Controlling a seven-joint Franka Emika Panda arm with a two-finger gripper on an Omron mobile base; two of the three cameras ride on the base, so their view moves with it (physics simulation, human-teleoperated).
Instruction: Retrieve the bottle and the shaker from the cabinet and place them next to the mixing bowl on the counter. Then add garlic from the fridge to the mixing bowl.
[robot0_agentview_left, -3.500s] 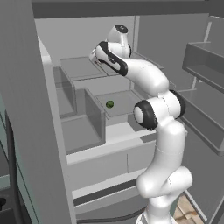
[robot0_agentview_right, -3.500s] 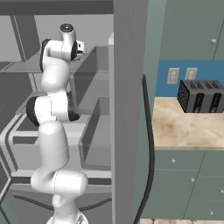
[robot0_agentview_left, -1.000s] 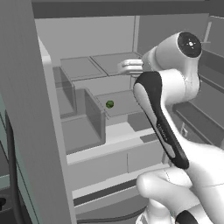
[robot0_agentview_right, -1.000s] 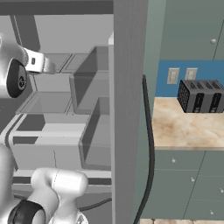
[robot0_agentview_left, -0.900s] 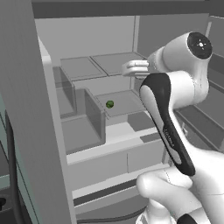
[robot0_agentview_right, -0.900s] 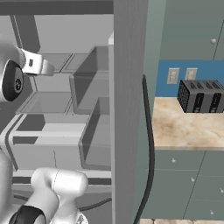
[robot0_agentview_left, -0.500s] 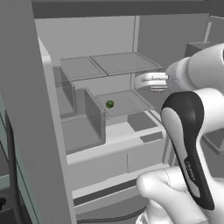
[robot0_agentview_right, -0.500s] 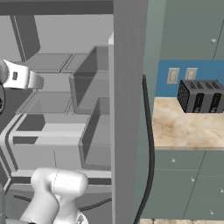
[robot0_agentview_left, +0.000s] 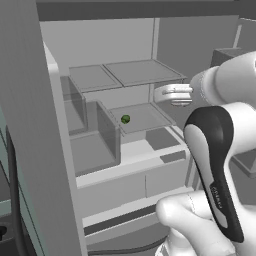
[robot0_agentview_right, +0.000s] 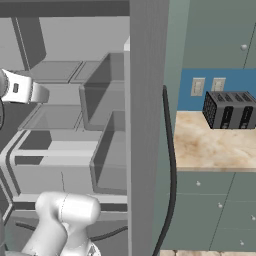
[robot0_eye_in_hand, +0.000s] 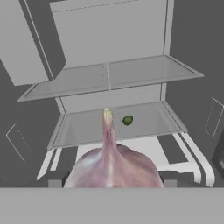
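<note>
**Ana:** Hand view puts the garlic (robot0_eye_in_hand: 113, 164) right at six o'clock, bulb down against the gripper and stem pointing to twelve. Why is it so close to the lens?

**Ben:** Because the gripper (robot0_agentview_left: 167, 94) is pinching it, I judge. The bulb sits between the jaws, which stand partly spread around its width. The fingertips themselves just show on either side of it.

**Ana:** And the arm is clear of the fridge (robot0_agentview_left: 150, 40)?

**Ben:** In the left base view the hand hangs at about three o'clock, in front of the glass shelves (robot0_agentview_left: 125, 75) rather than among them. That fits carrying the bulb out towards the mixing bowl.

**Ana:** What is the small green thing (robot0_agentview_left: 125, 119) on the lower shelf?

**Ben:** Too small to name. It lies well apart from the gripper.

**Ana:** Where does the garlic go?

**Ben:** The bench (robot0_agentview_right: 210, 145) lies at three o'clock in the right base view, with a toaster (robot0_agentview_right: 230, 110) at its back.
</note>
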